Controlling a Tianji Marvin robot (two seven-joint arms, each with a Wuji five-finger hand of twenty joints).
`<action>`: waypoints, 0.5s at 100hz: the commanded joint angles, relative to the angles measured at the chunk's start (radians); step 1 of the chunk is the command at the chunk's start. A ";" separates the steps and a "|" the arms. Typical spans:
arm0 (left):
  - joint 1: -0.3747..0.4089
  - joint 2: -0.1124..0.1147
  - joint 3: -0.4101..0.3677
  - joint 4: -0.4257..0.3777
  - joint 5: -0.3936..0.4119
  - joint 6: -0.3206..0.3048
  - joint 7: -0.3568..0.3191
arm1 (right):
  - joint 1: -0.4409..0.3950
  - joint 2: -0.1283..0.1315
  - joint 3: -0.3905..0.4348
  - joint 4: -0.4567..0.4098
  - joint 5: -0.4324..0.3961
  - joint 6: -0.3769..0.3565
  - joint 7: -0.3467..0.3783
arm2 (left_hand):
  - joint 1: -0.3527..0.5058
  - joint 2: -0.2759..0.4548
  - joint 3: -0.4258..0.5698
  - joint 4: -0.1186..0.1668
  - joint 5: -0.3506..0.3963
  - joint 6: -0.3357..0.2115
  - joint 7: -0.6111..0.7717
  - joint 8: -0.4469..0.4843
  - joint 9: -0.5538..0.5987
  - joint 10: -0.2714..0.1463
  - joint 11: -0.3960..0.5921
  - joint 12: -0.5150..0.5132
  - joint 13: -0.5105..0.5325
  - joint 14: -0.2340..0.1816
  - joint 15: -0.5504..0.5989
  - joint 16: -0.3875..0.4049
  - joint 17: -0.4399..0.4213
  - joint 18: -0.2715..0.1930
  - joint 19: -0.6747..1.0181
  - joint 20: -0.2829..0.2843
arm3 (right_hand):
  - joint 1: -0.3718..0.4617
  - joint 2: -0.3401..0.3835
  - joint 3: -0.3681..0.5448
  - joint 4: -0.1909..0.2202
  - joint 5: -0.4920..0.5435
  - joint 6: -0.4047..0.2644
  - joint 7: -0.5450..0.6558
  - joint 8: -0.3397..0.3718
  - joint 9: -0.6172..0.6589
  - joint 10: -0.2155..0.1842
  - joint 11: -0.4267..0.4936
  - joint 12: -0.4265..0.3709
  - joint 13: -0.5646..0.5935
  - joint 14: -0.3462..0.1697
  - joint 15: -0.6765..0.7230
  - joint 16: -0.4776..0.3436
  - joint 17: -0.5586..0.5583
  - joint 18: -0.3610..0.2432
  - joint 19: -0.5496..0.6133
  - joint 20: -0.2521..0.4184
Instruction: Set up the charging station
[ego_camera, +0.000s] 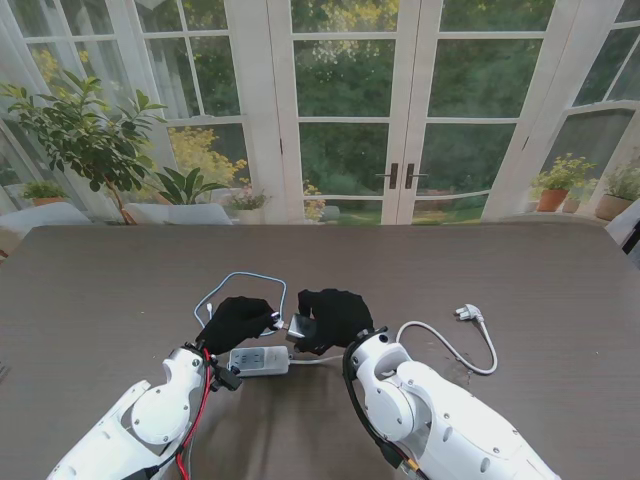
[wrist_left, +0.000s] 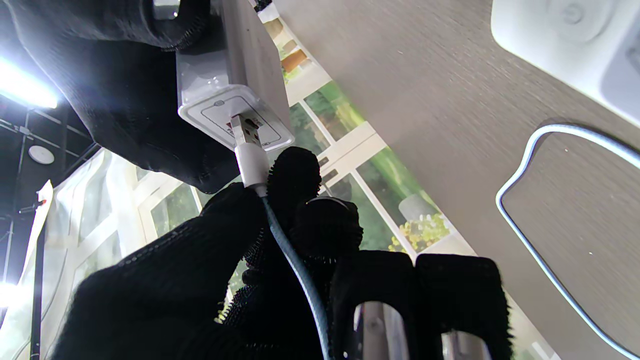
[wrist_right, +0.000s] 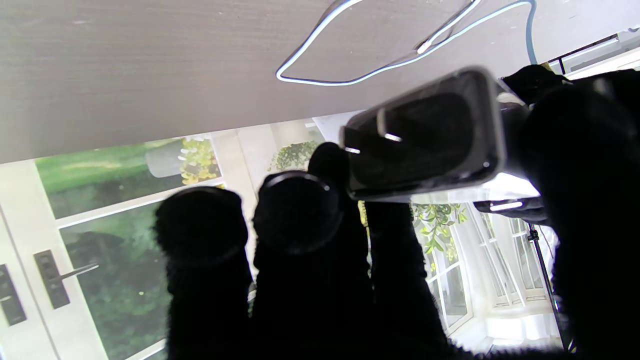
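stand: high, looking down | wrists: close, along fingers | shared: table (ego_camera: 520, 270), cable loop (ego_camera: 245, 277)

White charger block (wrist_left: 230, 95) held off the table, grey cable's (wrist_left: 525, 220) USB plug (wrist_left: 245, 132) at its port; white power strip (ego_camera: 259, 361) lies flat.

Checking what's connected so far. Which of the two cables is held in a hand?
The blue-grey USB cable, pinched by the left hand at the charger. The white power cord lies loose on the table.

Wide bare stretches of grey-brown wood-grain table (ego_camera: 110, 290) fill the frame's lower left, lower right and middle; in the lower centre lie a white power strip (ego_camera: 259, 361), a looped pale-blue cable (ego_camera: 243, 276) and a white plug cord (ego_camera: 470, 345)
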 joint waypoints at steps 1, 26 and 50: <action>0.002 -0.002 0.007 -0.002 -0.002 -0.009 -0.032 | -0.002 -0.007 -0.001 -0.012 -0.001 0.000 0.019 | 0.032 -0.037 0.022 0.020 0.027 0.039 0.015 -0.001 0.070 0.075 0.061 -0.009 0.004 -0.080 0.113 0.004 0.056 -0.107 0.284 0.013 | 0.217 0.164 0.165 0.157 0.032 -0.144 0.293 0.089 0.056 -0.065 0.142 0.040 0.047 -0.001 0.035 0.020 0.020 0.039 0.000 0.019; -0.001 0.000 0.011 0.003 0.008 -0.026 -0.034 | -0.005 -0.008 0.000 -0.016 0.004 0.004 0.021 | 0.025 -0.041 0.033 0.017 0.027 0.032 0.019 -0.003 0.070 0.070 0.056 -0.010 0.004 -0.091 0.110 0.002 0.057 -0.116 0.284 0.008 | 0.218 0.163 0.165 0.157 0.032 -0.144 0.293 0.089 0.056 -0.065 0.142 0.040 0.047 0.001 0.037 0.021 0.021 0.039 0.001 0.020; -0.009 0.000 0.015 0.016 0.030 -0.034 -0.024 | -0.006 -0.008 -0.001 -0.015 0.010 -0.003 0.024 | 0.022 -0.043 0.034 0.016 0.026 0.028 0.019 -0.006 0.070 0.069 0.054 -0.009 0.004 -0.090 0.110 0.002 0.058 -0.121 0.284 0.006 | 0.218 0.163 0.165 0.157 0.032 -0.144 0.292 0.089 0.056 -0.065 0.142 0.040 0.047 -0.001 0.036 0.021 0.022 0.039 0.000 0.020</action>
